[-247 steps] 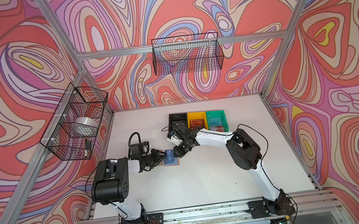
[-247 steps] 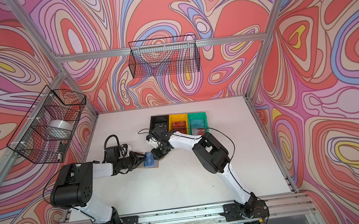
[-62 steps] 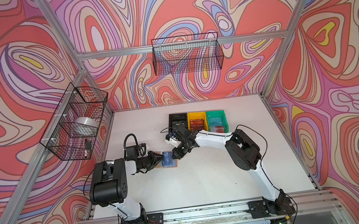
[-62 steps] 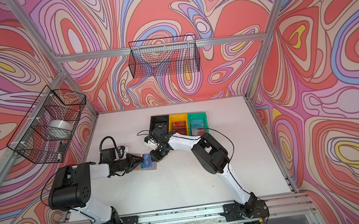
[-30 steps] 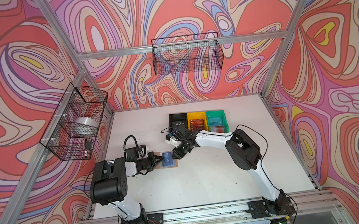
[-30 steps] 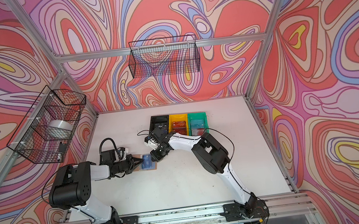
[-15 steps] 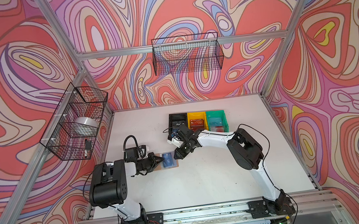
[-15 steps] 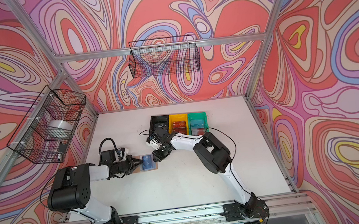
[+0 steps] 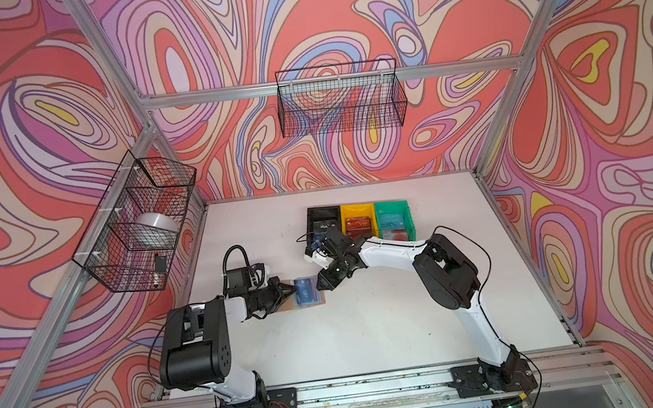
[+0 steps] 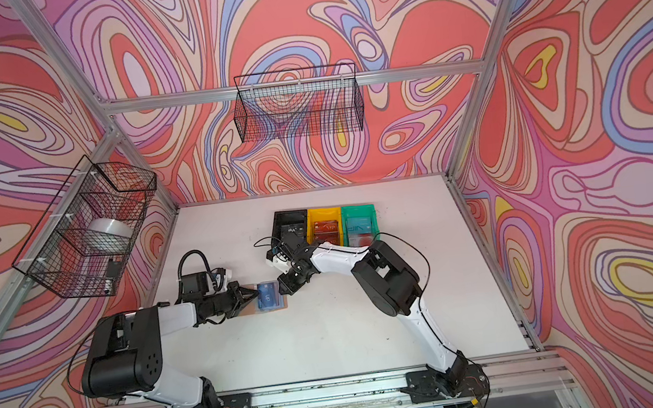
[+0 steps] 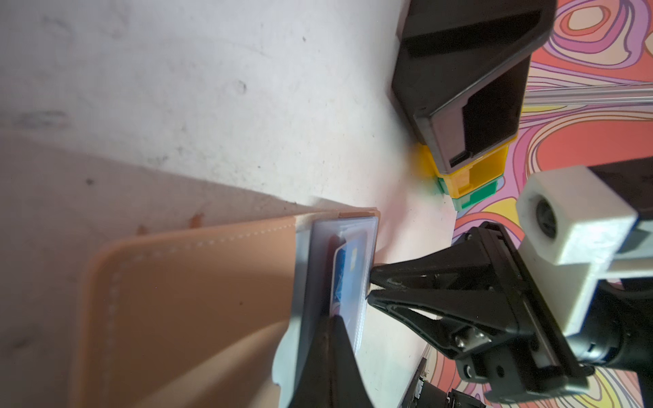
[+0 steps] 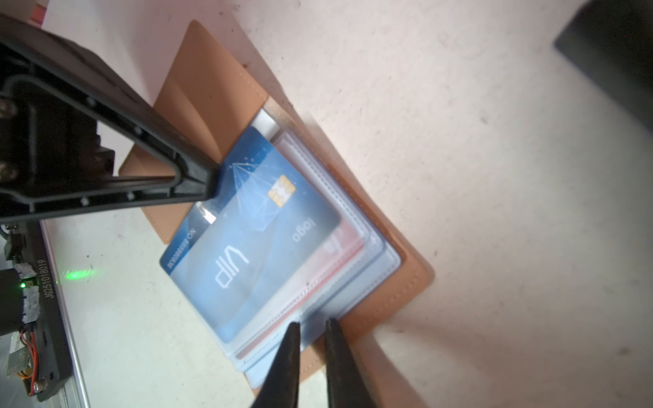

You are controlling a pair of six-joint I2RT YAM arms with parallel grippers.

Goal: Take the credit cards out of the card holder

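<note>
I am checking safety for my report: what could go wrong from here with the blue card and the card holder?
1. The left claw pinches only the edge of the blue card; it may slip.
2. The right claw, slightly open at the sleeves, may not pin the card holder, so it could drag along.

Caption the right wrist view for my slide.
Left claw pinches blue VIP card from open card holder; right claw at its sleeves.

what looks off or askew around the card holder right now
The blue card sits crooked, partway out of the top clear sleeve of the open card holder, its numbered end bare. The left gripper looks shut on that end. Nothing seems spilled or damaged.
</note>
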